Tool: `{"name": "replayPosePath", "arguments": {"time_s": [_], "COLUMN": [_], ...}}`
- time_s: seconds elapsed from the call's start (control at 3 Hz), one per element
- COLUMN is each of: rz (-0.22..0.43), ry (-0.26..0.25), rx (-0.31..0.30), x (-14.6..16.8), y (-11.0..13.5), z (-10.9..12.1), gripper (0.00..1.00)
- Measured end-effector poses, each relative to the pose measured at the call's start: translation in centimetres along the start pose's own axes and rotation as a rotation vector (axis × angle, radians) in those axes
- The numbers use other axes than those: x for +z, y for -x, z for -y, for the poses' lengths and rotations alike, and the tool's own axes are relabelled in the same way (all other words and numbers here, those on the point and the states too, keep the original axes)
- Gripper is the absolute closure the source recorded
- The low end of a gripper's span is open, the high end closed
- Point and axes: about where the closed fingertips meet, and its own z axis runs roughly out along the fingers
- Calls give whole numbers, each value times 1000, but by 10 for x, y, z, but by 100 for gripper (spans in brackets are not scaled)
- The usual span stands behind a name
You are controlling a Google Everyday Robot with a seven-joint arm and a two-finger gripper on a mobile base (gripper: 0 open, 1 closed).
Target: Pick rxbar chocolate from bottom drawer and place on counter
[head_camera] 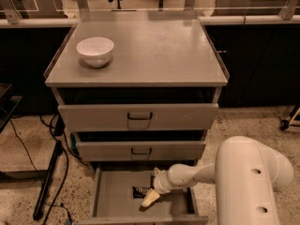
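Pincer (151,198) sits down inside the pulled-out lowest grey metal drawer (112,197). It comes in from the right on the white arm (187,175), tip angled down-left, prob. to clear the drawer fronts above. The small flat black-wrapped rxbar choc (139,191) lies on the drawer floor just left of the pincer tip; touching or not, we can't tell. Pincer open vs closed: fully open. We judge this is grasp approach, bar not lifted yet. The flat grey metal desk top (154,50) is well above the pincer, w/ a white bowl (95,50) up-left, so we'd drop off on the right side.
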Motion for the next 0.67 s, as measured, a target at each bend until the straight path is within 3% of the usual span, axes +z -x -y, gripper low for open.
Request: {"name": "replayPosePath", "arguments": {"time_s": [0.33, 0.67], "rz": [5, -3], "ry": [5, 6], "rx": [-1, 14], "x": [2, 23], "y": [0, -10], "z": [-2, -3], "gripper": [0, 0]}}
